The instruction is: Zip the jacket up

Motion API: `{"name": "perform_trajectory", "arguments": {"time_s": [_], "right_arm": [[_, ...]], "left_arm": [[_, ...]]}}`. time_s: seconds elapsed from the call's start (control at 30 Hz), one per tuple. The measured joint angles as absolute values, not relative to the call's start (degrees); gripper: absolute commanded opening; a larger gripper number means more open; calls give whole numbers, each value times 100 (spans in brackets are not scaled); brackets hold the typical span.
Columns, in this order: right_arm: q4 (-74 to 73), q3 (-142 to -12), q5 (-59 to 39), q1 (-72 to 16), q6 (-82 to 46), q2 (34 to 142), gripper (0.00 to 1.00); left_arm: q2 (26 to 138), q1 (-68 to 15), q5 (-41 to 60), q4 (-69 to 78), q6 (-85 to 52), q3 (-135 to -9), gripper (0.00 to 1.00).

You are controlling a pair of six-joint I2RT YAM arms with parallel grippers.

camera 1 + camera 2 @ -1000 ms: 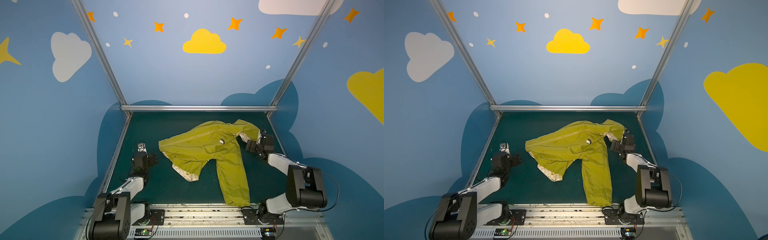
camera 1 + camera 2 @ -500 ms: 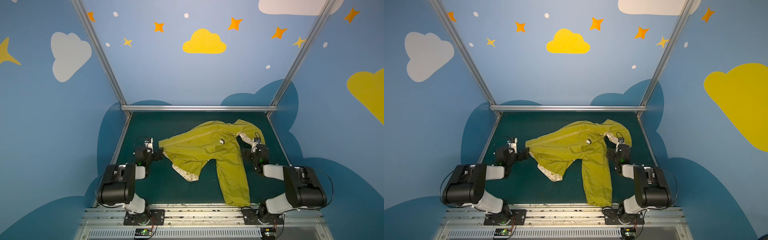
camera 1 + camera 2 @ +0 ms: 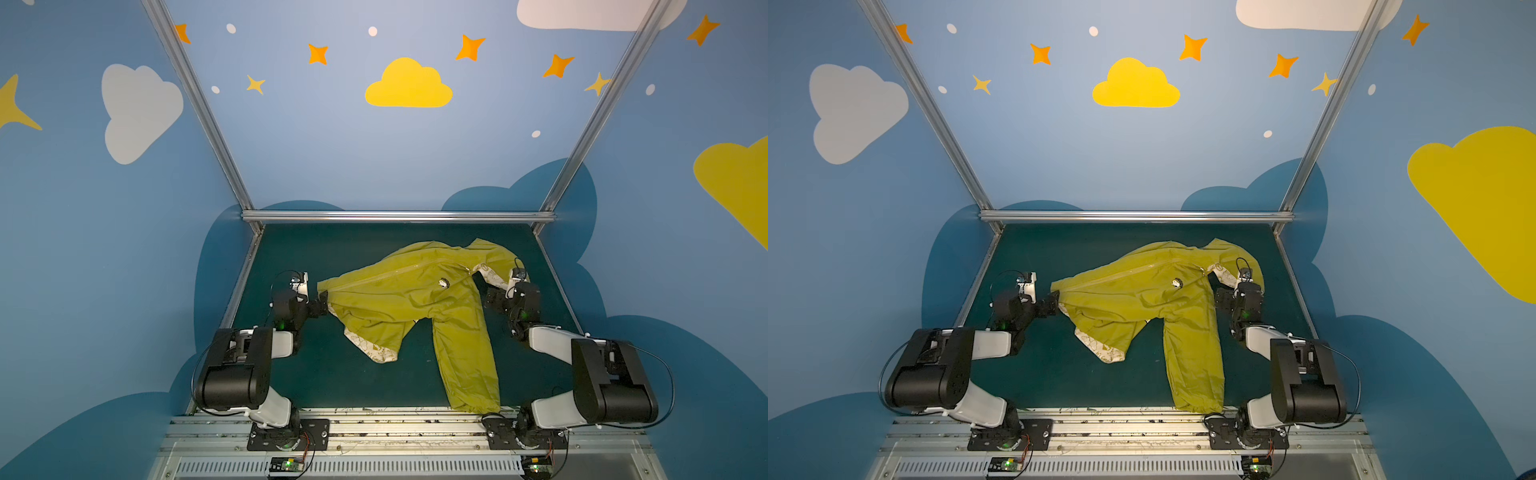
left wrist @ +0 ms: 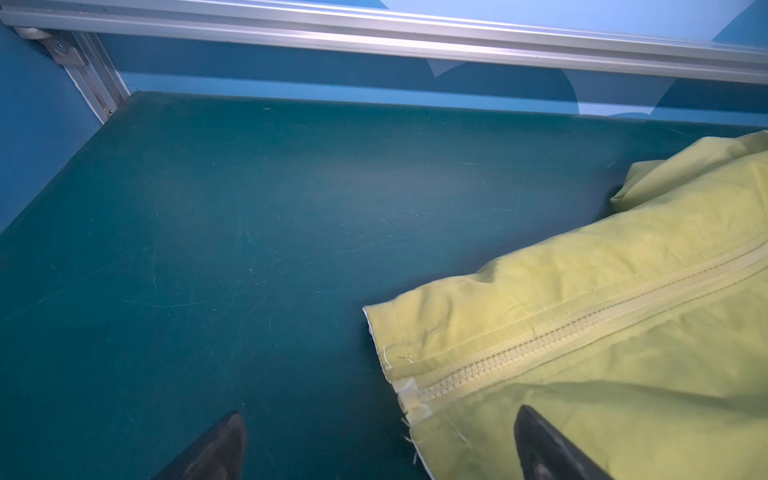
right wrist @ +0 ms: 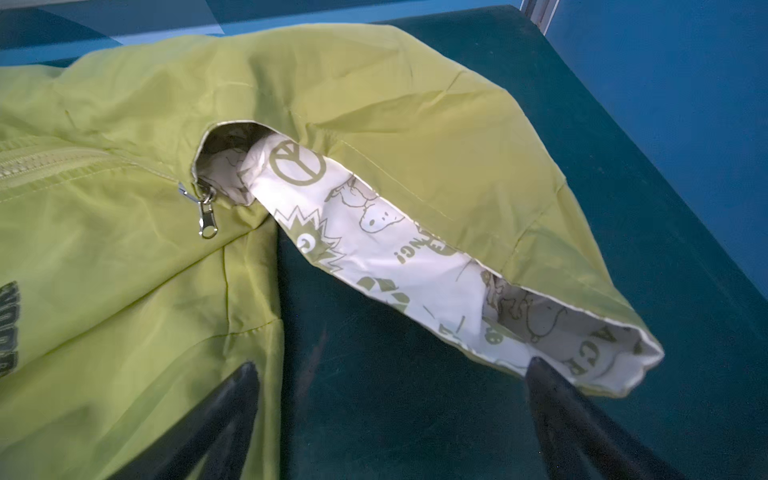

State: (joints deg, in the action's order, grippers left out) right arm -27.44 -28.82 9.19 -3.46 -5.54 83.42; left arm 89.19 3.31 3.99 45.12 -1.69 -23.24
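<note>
Right wrist view shows the mustard jacket (image 5: 374, 83) zipped, zipper pull (image 5: 206, 216) at the collar, printed lining (image 5: 374, 249) exposed; the right gripper's two fingers hang low at lower frame, spread wide, empty.

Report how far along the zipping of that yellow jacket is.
Done, it seems: on the thin mustard-yellow hooded jacket the zipper teeth are meshed from the hem, and the silver metal pull sits at the base of the hood. In hand: nothing. The left gripper at the hem and the right gripper by the hood both stand open, gripping no cloth. Left: probably only pulling the arms clear.
</note>
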Motion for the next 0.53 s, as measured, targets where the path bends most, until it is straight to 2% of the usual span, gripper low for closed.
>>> {"name": "perform_trajectory", "arguments": {"time_s": [0.53], "right_arm": [[-2659, -2884, 921, -346, -558, 8342, 99]], "left_arm": [[8919, 331, 384, 4515, -167, -2324, 100]]}}
